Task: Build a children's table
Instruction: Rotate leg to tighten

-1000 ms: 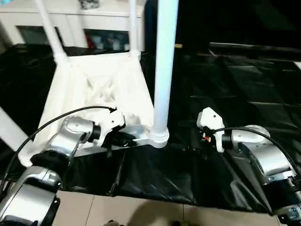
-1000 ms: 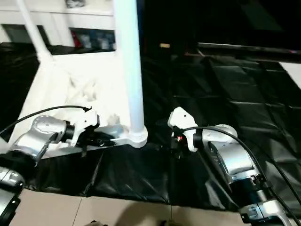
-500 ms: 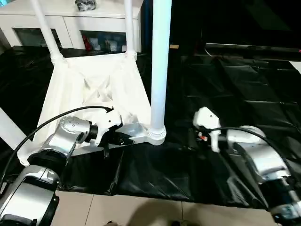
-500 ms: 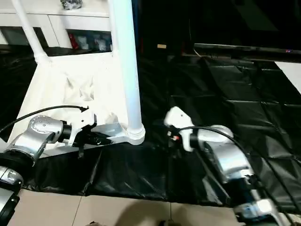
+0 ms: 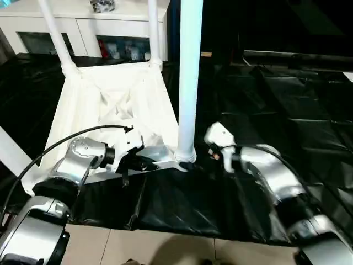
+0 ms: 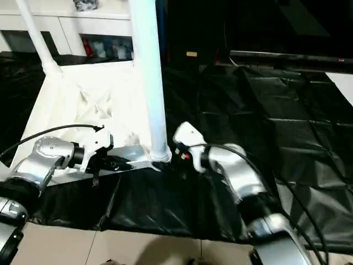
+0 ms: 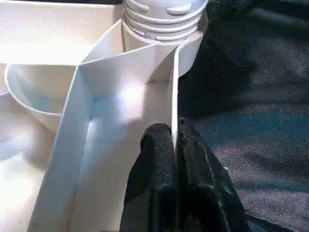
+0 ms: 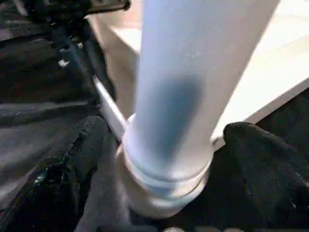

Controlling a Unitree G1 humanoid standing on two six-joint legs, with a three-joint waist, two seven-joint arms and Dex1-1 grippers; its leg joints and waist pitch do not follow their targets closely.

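surface: black sheet (image 5: 265, 110); on it: upturned white tabletop (image 5: 110, 105)

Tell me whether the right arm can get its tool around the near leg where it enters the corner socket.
Probably yes. The right tool is open, its fingers flanking the near leg just above the corner socket, with nothing between them. The left tool, shut on the tabletop's rim, sits off to one side.

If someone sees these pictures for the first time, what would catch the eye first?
The white plastic tabletop lies upside down on black sheeting, with white tubular legs standing up from its corners. The nearest leg rises tall at its near corner. The left gripper pinches the tabletop's rim, and the open right gripper straddles that leg's base.
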